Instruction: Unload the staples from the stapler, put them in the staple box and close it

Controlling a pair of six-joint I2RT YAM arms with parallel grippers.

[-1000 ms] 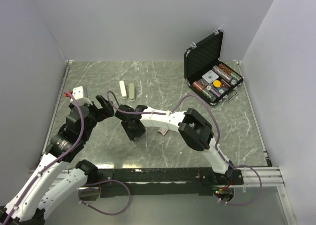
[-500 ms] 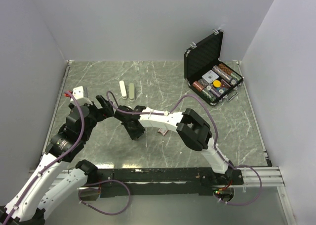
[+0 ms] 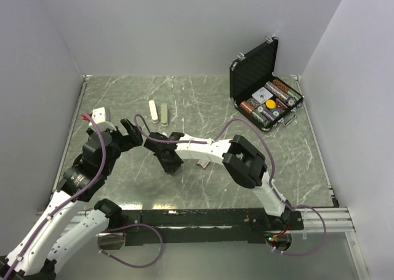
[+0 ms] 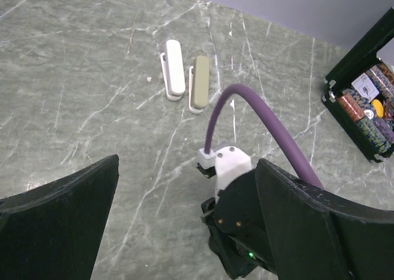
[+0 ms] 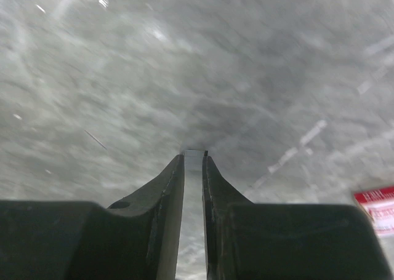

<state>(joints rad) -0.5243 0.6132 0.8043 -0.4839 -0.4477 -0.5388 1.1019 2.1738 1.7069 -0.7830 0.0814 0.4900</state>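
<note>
A white stapler [image 3: 153, 111] and an olive stapler [image 3: 164, 113] lie side by side at the back left of the table; both show in the left wrist view, white [image 4: 174, 68] and olive [image 4: 199, 82]. My right gripper [image 3: 170, 164] is down at the table surface. Its jaws [image 5: 194, 154] are nearly shut on a thin pale grey strip of staples [image 5: 196, 152] that ends flat at the fingertips. My left gripper [image 3: 130, 131] is wide open and empty [image 4: 188, 163], hovering just left of the right wrist. No other staple strip shows.
A pink-and-white flat box [image 3: 202, 164] lies right of the right gripper and shows at the right wrist view's edge [image 5: 375, 209]. An open black case [image 3: 263, 86] of poker chips stands at the back right. Grey walls close in three sides.
The right gripper has shifted slightly right and nearer along the table. The left arm has barely moved and its jaws stay open.
</note>
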